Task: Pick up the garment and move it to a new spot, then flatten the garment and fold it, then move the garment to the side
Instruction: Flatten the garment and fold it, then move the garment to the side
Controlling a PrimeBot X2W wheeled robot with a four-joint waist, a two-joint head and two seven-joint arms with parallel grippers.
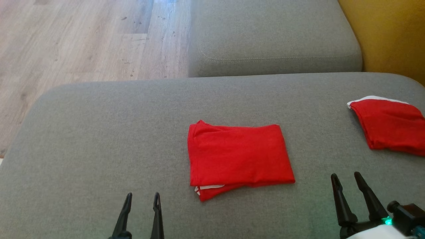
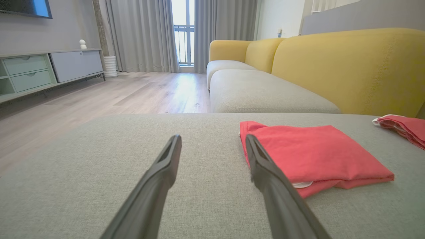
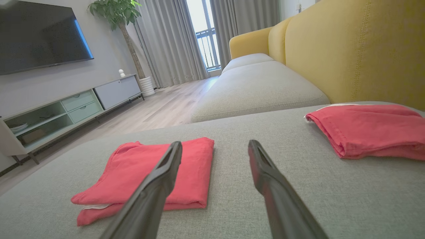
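I have the folded red garment (image 1: pixel 239 156) lying in the middle of the grey seat cushion (image 1: pixel 99 132), flat, as a tidy rectangle. Its long axis runs across me from left to right, tipped slightly so the right end sits a little nearer to me. The loose layers show at the near left corner, where a white strip (image 1: pixel 209 187) peeks out. The far edge and right edge look closed and smooth.

The left gripper (image 1: pixel 142 195) hovers low over the cushion at my near left, and the garment lies ahead of it and to its right. The right gripper (image 1: pixel 345 175) hovers at my near right, with the garment ahead and to its left. The two flank it about evenly, and I cannot call one clearly closer. Each stands just off a near corner without touching the cloth.

Both claws are spread wide, fingers well apart. They hold nothing and touch neither the cloth nor the cushion, as far as I can see.

A second red garment (image 1: pixel 391 127) with white trim lies well apart at the right edge of the cushion, below the yellow backrest (image 1: pixel 388 33).

I judge the folding is done, so moving the piece aside is what remains. If the side spot is by that second piece, the right arm suits the carry. I would come in along the near long edge and pinch through all the layers. A grip on the top layer alone would likely pull the fold open.
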